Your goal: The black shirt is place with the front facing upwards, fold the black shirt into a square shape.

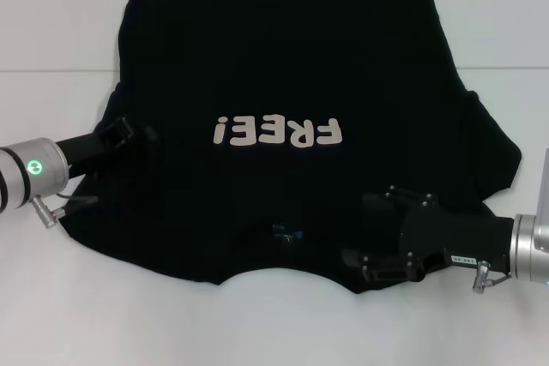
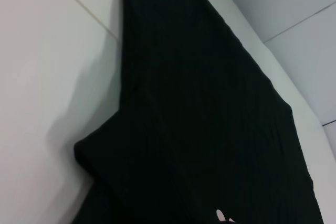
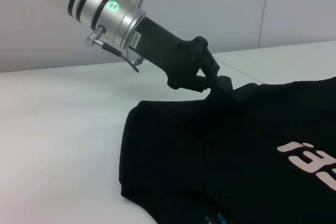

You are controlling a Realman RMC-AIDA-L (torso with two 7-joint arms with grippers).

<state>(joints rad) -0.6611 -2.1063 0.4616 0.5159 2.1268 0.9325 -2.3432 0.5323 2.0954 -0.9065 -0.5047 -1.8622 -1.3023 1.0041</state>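
Gripping black shirt (image 1: pixel 283 66) sleeve — left tool (image 1: pixel 129 132).

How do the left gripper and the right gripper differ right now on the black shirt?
The left gripper is at the black shirt near its left sleeve, pinching cloth into a raised peak; the right gripper is over the near right shoulder, its fingers spread. The left reaches in from the left edge, the right from the right. Both are black.

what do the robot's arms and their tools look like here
Both arms end in silver metal wrist cylinders with black bands. The left arm's wrist carries a glowing green ring light and a small metal plug with a thin cable. Each tool, left tool and right tool, is matte black and angular; the right one has visible screws and a small white label.
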